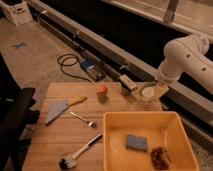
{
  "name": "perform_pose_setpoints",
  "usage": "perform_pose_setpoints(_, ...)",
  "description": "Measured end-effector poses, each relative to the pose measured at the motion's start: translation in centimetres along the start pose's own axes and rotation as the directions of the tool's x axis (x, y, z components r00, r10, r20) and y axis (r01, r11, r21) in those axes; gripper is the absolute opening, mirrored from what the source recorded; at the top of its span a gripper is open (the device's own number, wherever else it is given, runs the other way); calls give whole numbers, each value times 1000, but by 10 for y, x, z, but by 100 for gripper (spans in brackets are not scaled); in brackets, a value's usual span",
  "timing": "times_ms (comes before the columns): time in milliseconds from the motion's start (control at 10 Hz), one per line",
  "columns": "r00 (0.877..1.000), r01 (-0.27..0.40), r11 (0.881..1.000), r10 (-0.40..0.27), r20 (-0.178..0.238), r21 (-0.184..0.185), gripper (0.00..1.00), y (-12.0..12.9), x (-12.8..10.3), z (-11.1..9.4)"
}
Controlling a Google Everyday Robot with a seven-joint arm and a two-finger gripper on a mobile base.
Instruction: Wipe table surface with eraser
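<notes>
Eraser lies at far edge of desk, just right of a small orange-topped object. Gripper hangs over desk's far right corner, just right of eraser and beyond yellow tub; it's partly open; can't tell whether it touches eraser. Tub holds blue sponge and brown lump; scraper, fork and brush lie on desk's left half.

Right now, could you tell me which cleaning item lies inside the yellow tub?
The blue square sponge; the eraser and black-headed brush lie on the table surface. The gripper hangs near the table's far right corner.
</notes>
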Motion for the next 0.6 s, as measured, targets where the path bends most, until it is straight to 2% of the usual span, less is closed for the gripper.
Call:
perform_pose_setpoints(300, 1000, -14, 1000, 14, 13, 3, 65, -5, -4, -2)
perform_pose_setpoints(400, 1000, -27, 1000, 27, 8, 2, 65, -7, 0, -3)
perform_pose_setpoints(600, 994, -111, 994, 111, -2, 3, 65, -23, 14, -4)
